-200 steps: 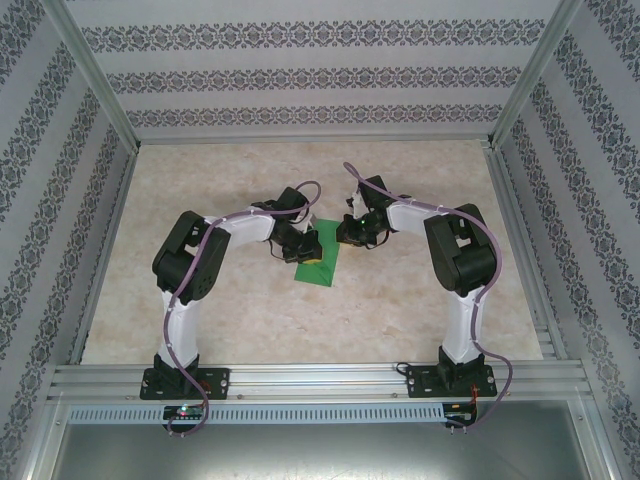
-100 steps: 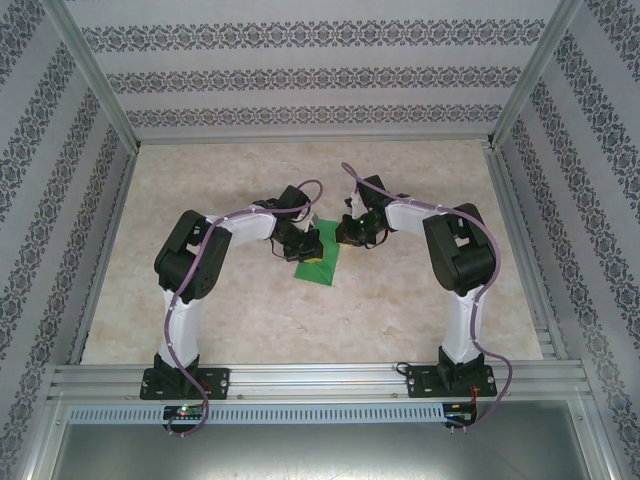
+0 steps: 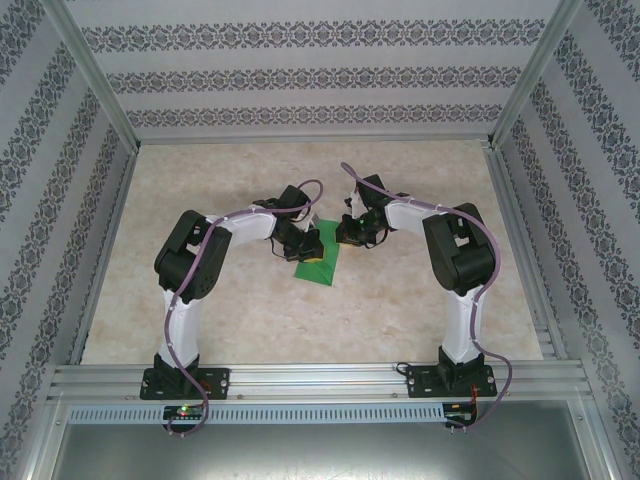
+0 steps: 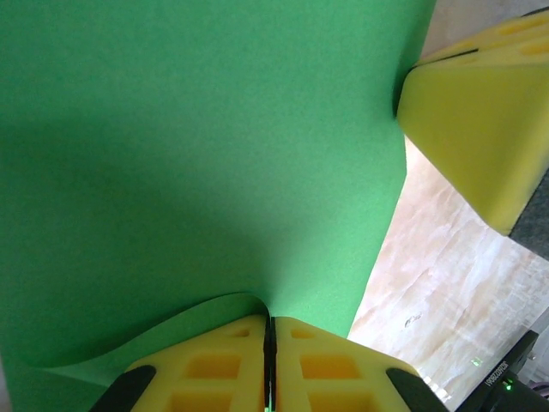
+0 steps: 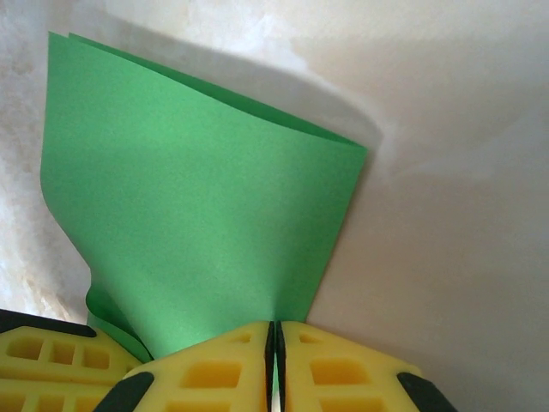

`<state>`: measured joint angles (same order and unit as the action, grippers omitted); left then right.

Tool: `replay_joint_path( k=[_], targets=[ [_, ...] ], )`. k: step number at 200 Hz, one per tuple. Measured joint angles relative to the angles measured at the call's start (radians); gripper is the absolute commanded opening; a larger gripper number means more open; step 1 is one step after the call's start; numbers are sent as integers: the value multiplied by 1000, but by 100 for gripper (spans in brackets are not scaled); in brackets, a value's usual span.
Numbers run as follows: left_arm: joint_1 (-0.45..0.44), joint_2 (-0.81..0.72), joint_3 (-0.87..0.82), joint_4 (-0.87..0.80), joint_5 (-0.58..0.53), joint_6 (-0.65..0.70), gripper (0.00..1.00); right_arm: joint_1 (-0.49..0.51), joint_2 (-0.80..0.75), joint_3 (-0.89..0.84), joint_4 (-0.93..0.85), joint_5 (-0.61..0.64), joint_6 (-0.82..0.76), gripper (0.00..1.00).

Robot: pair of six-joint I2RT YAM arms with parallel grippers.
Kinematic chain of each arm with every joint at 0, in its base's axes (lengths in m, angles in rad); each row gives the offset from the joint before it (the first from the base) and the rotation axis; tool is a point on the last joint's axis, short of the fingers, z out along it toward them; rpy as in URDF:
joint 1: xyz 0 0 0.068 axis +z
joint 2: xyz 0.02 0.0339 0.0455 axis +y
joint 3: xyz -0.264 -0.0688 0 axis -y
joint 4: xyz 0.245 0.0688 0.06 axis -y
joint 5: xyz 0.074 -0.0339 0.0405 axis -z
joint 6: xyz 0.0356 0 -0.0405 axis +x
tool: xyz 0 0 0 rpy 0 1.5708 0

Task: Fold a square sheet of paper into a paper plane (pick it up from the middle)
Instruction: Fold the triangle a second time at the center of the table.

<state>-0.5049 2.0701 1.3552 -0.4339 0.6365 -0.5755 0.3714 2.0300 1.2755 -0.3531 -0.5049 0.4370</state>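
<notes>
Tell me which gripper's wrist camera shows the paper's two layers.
The right gripper: above its shut jaws the green sheet shows two stacked edges. At the left gripper one smooth face shows, curling at the pinch.

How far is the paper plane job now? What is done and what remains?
Done: the square sheet of paper is bent double, and two layered edges show at its far corner in the right wrist view. In hand: the left gripper and the right gripper are both shut on the paper, at its left part and its right side. Left: no pointed dart shape is visible, so the nose and wing folds remain.
</notes>
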Motion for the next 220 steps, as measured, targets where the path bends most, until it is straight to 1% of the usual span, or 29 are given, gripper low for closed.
replay_joint_path(
  k=[157,220],
  targets=[
    [-12,-18,18,-31,0,19,12,6,5,22,-36,31,-23,12],
    [-13,-9,43,-31,19,19,12,6,6,23,-37,30,-25,12]
  ],
)
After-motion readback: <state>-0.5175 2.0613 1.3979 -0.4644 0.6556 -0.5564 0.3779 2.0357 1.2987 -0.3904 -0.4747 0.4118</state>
